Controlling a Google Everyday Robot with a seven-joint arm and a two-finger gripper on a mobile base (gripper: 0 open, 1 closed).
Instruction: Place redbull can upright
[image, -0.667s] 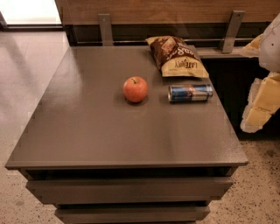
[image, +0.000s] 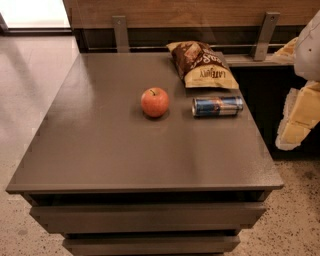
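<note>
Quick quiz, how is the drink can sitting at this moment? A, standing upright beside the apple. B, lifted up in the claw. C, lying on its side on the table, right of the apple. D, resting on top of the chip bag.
C: the can lies on its side on the table, right of the apple and just in front of the chip bag, while the claw is off the table's right edge, apart from it.

An apple (image: 154, 102) is sitting upright near the middle of a grey table (image: 100, 150). A chip bag (image: 202, 65) is lying flat towards the far edge, behind and right of the apple, apart from it.
</note>
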